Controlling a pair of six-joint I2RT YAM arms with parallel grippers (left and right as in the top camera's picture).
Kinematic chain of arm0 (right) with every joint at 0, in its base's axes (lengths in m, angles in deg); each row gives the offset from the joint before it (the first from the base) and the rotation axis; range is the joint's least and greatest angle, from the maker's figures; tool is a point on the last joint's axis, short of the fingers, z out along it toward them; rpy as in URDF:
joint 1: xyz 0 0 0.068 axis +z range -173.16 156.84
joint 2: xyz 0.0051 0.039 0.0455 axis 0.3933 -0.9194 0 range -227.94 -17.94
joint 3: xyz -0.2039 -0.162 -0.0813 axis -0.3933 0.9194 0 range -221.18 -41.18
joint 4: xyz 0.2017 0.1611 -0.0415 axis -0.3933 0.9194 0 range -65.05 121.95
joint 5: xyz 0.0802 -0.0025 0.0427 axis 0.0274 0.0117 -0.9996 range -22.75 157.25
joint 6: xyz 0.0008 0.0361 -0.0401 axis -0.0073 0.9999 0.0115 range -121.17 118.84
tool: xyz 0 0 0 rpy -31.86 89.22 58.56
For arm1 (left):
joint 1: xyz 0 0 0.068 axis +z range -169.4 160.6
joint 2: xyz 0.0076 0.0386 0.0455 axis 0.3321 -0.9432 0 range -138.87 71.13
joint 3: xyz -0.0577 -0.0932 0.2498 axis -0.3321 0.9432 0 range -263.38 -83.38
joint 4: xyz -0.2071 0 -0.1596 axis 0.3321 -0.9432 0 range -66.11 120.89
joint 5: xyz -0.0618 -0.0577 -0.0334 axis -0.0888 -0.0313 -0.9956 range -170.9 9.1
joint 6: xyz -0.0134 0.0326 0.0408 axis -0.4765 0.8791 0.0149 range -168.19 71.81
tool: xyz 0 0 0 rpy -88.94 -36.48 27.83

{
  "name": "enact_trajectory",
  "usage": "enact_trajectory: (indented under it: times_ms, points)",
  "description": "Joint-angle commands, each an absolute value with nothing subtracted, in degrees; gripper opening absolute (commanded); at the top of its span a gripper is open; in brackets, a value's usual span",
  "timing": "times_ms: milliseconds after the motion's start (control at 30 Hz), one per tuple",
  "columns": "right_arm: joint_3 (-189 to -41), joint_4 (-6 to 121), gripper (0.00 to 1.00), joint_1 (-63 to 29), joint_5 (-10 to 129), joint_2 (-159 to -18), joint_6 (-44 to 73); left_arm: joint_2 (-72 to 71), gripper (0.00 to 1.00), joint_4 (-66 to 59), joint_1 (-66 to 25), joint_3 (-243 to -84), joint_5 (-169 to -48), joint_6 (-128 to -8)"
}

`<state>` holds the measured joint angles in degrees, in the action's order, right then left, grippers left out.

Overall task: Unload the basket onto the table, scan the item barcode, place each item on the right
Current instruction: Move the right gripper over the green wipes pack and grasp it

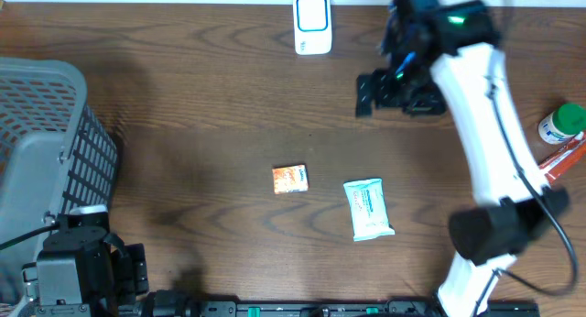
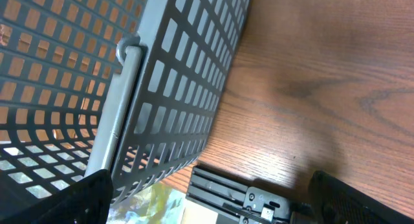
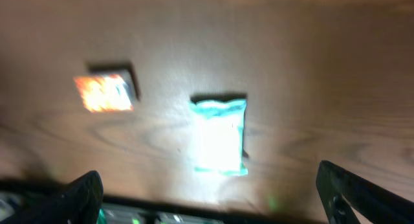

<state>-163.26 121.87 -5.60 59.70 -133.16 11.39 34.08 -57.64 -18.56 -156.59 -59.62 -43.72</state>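
L hand (image 1: 131,268) wide open, arm tucked back. R hand (image 1: 371,93) wide open, arm stretched far out.

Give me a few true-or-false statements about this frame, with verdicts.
1. The left gripper and the right gripper are both open and empty. True.
2. The teal packet lies in the grey basket. False: it lies on the table, beside the orange packet.
3. The white scanner sits at the table's far edge. True.
4. The grey basket stands by the right gripper. False: it stands by the left gripper.
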Motion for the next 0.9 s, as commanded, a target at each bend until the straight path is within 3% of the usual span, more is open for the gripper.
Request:
enact_trajectory:
  times_ms: [0, 333, 800, 867]
  points:
    - [-160.7, 122.3, 0.99, -3.1, 58.8, -137.5, 6.0, 34.3, 0.96, -57.8, -18.8, -156.7, -59.5, -44.0]
    - [-136.8, 116.7, 0.99, -0.6, 58.5, -139.3, 7.2, 34.3, 0.96, -57.8, -18.8, -156.7, -59.5, -44.0]
    - [-112.2, 91.6, 0.99, 6.6, 56.9, -139.3, 17.8, 34.3, 0.96, -57.8, -18.8, -156.7, -59.5, -44.0]
    - [-110.1, 88.1, 0.93, 7.4, 56.9, -139.2, 19.7, 34.3, 0.96, -57.8, -18.8, -156.7, -59.5, -44.0]
